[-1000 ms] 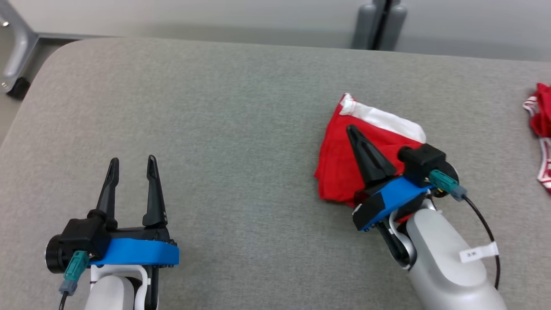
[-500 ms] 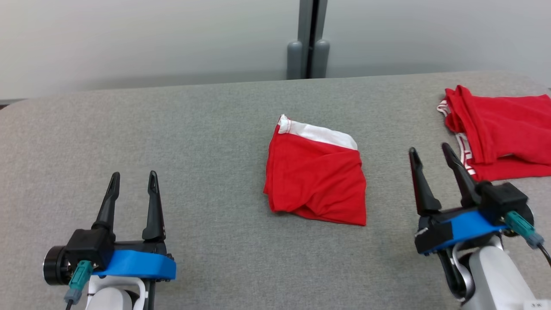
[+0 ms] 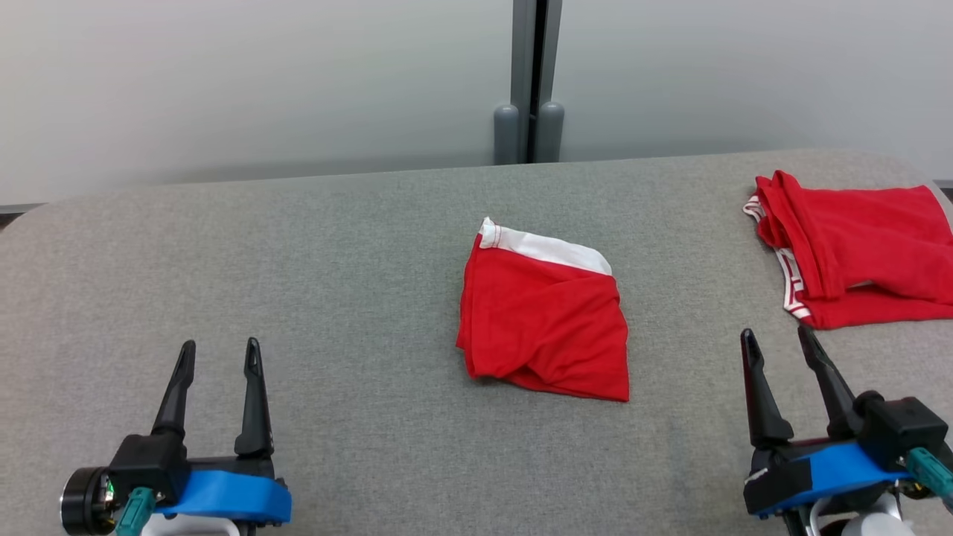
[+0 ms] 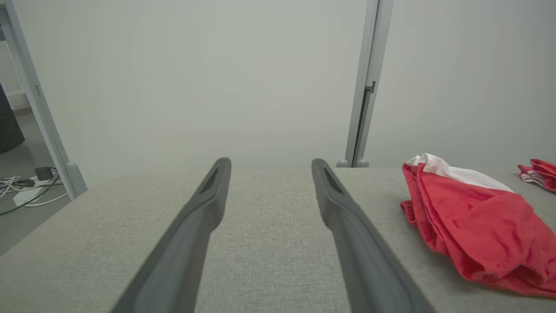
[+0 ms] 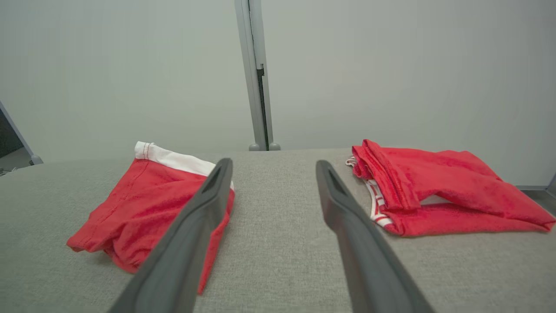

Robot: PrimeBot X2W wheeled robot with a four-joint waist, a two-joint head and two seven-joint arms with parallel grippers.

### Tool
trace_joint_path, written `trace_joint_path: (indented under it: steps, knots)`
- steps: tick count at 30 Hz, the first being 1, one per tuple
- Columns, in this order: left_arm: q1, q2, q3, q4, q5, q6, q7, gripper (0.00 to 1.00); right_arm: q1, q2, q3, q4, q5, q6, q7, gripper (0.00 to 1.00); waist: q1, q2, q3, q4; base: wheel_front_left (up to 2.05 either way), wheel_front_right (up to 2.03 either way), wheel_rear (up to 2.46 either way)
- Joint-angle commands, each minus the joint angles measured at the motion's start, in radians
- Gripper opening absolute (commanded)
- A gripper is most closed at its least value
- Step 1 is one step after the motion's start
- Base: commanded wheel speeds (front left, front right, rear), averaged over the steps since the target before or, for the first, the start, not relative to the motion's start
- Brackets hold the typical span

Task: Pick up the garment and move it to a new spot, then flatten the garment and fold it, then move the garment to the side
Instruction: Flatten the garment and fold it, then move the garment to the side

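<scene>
- Head view: garment [image 3: 543, 327] is folded, red, and lies flat mid-counter [image 3: 335, 246]. Its white waistband [image 3: 547, 246] is on the far edge, and nothing touches it.
- left gripper [image 3: 220, 346] is at lower left over bare grey cloth, well apart from the garment. Its fingers are spread and released, with nothing between them.
- right gripper [image 3: 776, 335] is at lower right, fingers likewise released and empty. It touches neither piece of clothing.
- second red garment [image 3: 856, 253] has striped red-white trim and is loosely folded at the far right of the counter. It runs off the frame edge.
- A grey post [image 3: 530, 74] stands against the pale wall [image 3: 223, 89] behind the counter.
- Left wrist view: the fingers [image 4: 206, 208] point across the counter toward the wall. The garment is off to their right, not in contact. Cables [image 4: 21, 191] lie on the floor [image 4: 26, 226] past the counter's left end.
- Right wrist view: the garment sits left of the gap, partly hidden behind one finger. The second red garment is right of the other finger, with bare counter between the two.
- Neither gripper's tips touch the cloth.
</scene>
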Motion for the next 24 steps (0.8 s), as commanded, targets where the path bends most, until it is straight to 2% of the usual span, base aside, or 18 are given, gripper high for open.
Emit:
trace_joint_path:
  steps: [1,8,19,24]
  knots:
    - [0.011,0.002,-0.002,-0.005,0.001,0.006,-0.004,1.00,0.026,0.006,-0.003,-0.017,-0.004,0.001,0.009,1.00,0.0001,0.0000,-0.005,0.005,0.00,0.00,0.00]
    - [0.034,0.009,0.000,-0.022,-0.005,0.020,0.007,1.00,0.081,0.015,0.008,-0.084,-0.002,0.001,0.051,1.00,0.0001,0.0000,-0.018,0.024,0.00,0.00,0.00]
    - [0.036,0.013,-0.012,-0.028,-0.013,0.029,0.016,1.00,0.094,0.017,0.004,-0.085,0.006,0.001,0.075,1.00,0.0001,0.0000,-0.027,0.036,0.00,0.00,0.00]
    - [0.025,0.015,-0.016,-0.030,-0.017,0.031,0.016,1.00,0.051,0.017,0.004,-0.074,-0.003,0.001,0.091,1.00,0.0001,0.0000,-0.020,0.044,0.00,0.00,0.00]
